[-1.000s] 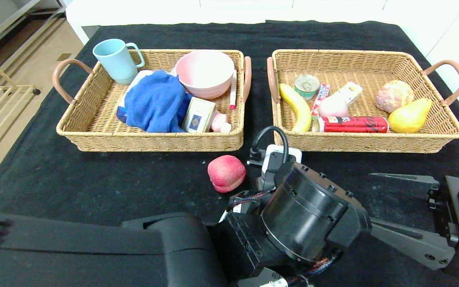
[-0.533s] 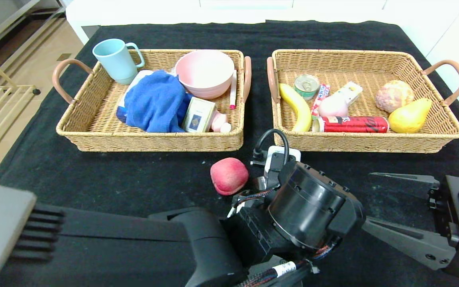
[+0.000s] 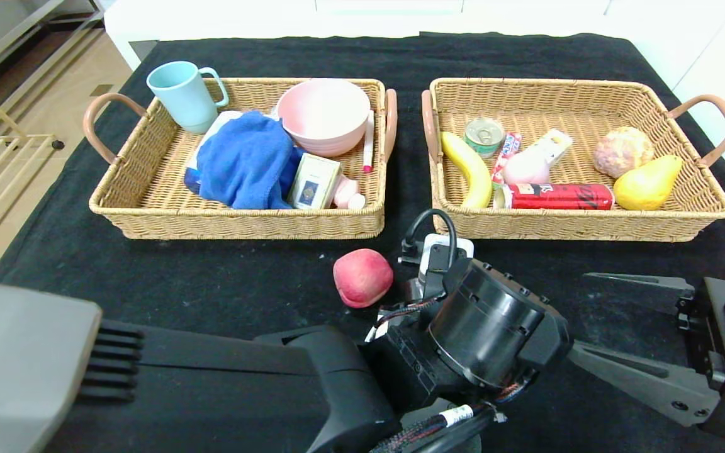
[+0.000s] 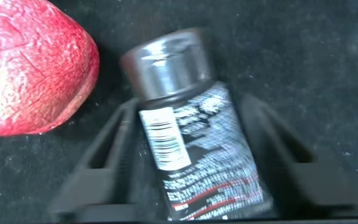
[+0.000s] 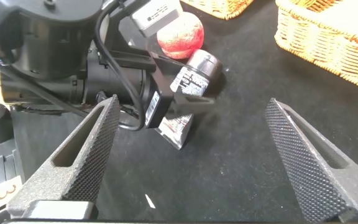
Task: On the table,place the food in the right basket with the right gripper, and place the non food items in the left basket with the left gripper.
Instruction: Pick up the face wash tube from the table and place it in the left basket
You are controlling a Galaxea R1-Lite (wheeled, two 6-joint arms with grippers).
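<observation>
Step in hand: closing on tube point(image 4: 194, 146), a dark squeeze tube with silver cap, lying flat on black table point(image 3: 167, 277); non-food, so bound for left basket point(image 3: 148, 207) at 11 o'clock.
Left gripper point(image 4: 191, 168): low over table centre, jaws astride tube body, one each side, part-closed with gaps showing; grip not yet made.
Doing it well: squeeze at mid-body below cap, jaws square to tube's length; lift straight up before swinging across.
Right gripper point(image 5: 191, 155): parked at 4 o'clock, spread wide, nothing between.
Peach point(image 3: 362, 277): red, on table just beside tube's cap end, apart from it; food, left for right arm; likely nudged if jaws drift capward.
Left basket contents: blue cloth point(image 3: 246, 160), pink bowl point(image 3: 323, 116), card box point(image 3: 315, 181); free floor at near-left corner.
Right basket point(image 3: 579, 223): 1 o'clock; banana point(image 3: 471, 170), red can point(image 3: 557, 196), pear point(image 3: 646, 182).
Obstacle: near rim of left basket; tube needs height to clear.
</observation>
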